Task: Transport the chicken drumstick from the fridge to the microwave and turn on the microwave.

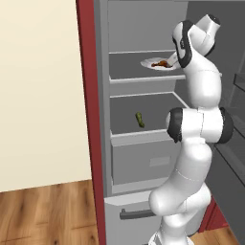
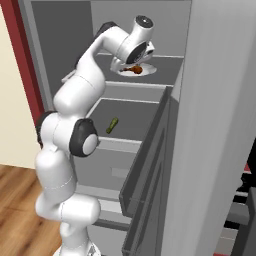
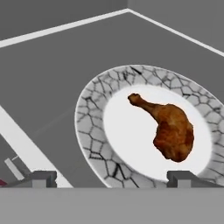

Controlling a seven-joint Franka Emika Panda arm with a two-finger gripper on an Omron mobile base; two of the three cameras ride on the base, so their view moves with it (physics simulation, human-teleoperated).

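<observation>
Reddish-brown, the chicken drumstick (image 1: 161,63) lies on a white plate (image 1: 149,62) on an upper shelf of the open fridge (image 1: 103,95) in the left base view; a small green vegetable (image 1: 139,119) lies one shelf below. In the right base view the gripper (image 2: 128,67) hangs just above the plate; the drumstick shows beneath it. In the hand view both fingertips (image 3: 42,178) stand spread wide and released, grasping nothing, the drumstick between and beyond them on the crackle-rimmed plate.

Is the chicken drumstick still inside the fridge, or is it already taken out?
Inside. The chicken drumstick lies on a white plate on a fridge shelf; the open tool does not touch it.
</observation>
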